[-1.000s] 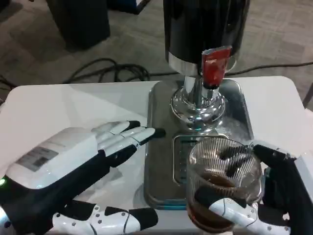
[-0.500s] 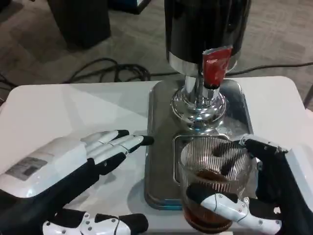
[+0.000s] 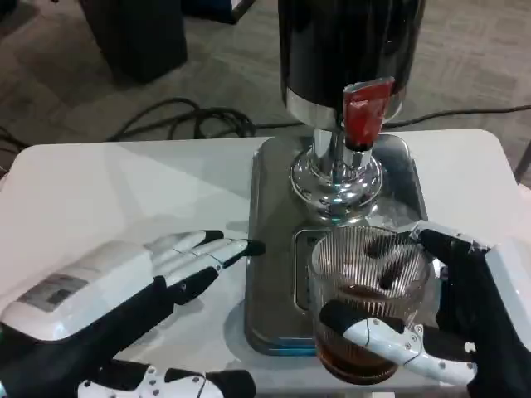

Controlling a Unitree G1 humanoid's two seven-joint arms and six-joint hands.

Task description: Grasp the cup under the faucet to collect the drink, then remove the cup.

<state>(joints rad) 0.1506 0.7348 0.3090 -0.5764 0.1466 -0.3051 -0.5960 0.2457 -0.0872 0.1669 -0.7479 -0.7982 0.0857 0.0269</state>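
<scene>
The right robot hand (image 3: 448, 332) gripped the cup (image 3: 369, 303) (brown drink inside); the left robot hand (image 3: 124, 290) hovered open, fingers spread, above the table (image 3: 99, 191).

White surface (image 3: 99, 191) carries a steel drip tray (image 3: 270, 215), set right of centre. Beyond the far edge: grey carpet floor (image 3: 241, 58), black cables (image 3: 178, 123) trailing across it, a dark bin-like object (image 3: 133, 33) upper left.

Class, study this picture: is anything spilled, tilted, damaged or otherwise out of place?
Nothing stands out. The right hand holds the ribbed glass cup upright with brown drink inside, over the metal tray below the dispenser's red tap. No spill shows. The left hand hovers open beside the tray.
</scene>
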